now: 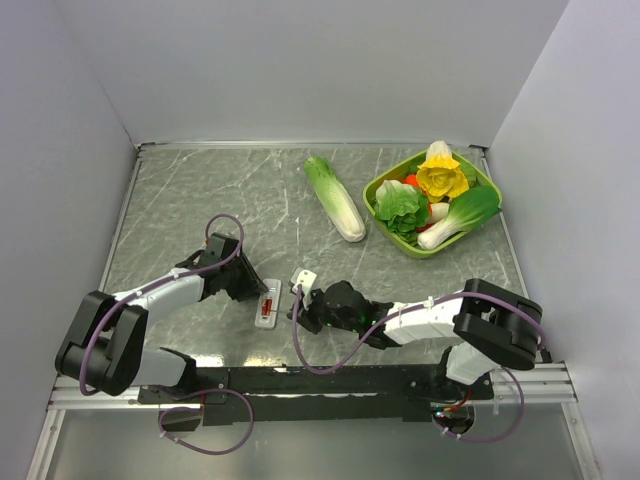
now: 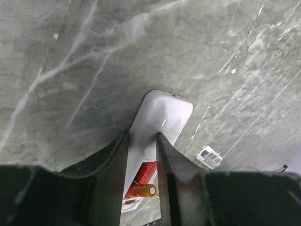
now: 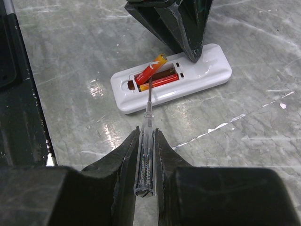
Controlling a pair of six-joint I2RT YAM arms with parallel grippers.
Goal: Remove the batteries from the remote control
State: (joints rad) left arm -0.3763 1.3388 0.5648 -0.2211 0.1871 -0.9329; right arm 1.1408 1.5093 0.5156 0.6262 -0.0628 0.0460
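- Nearest the left wrist camera, the left jaws are seen closed narrowly with one finger on the top face of the remote control (image 2: 162, 113), which is held flat on the counter (image 2: 70, 56).
- The remote control's long axis is laid crosswise ahead of the right jaws. In its open recess one of the batteries (image 3: 151, 69) is tipped up at its yellow end, and the other battery (image 3: 159, 81) is left lying flat.
- The right jaws are clamped on a screwdriver (image 3: 145, 155), which is pointed straight ahead with its tip set in the recess at the raised battery.

Batts (image 3: 159, 81) in remote (image 3: 212, 70), cabbage (image 1: 335, 198) behind
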